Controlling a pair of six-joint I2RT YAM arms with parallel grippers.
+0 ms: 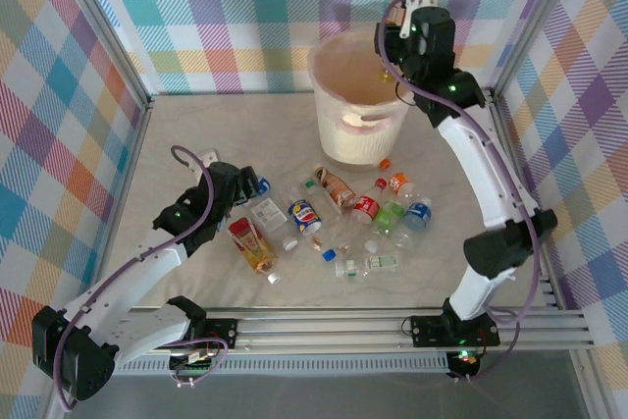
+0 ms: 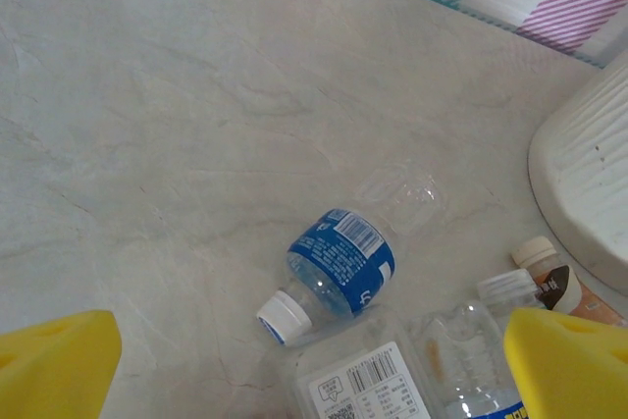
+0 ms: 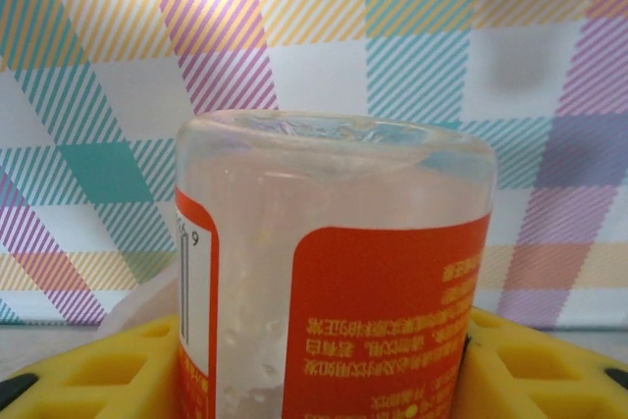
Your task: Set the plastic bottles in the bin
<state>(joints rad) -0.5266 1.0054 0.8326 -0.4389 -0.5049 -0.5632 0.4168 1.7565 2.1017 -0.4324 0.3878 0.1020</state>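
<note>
Table (image 1: pixel 196 134) beige, marbled; plaid walls (image 1: pixel 245 7) on three sides. One bin (image 1: pixel 358 134) beneath right end effector (image 3: pixel 319 375), which clamps one orange-label bottle (image 3: pixel 383 311). About eleven loose bottles (image 1: pixel 304 215) beside left end effector (image 1: pixel 238 186), spread wide and holding nothing; blue-label bottle (image 2: pixel 339 262) just ahead of it.

A pale marble-patterned tabletop (image 1: pixel 186 134) carried a large round cream-white plastic bin (image 1: pixel 334 144), upright near its far edge, and small clear plastic bottles (image 1: pixel 304 215) lying scattered just before it, among them a blue-labelled, white-capped bottle (image 2: pixel 339 260).
</note>
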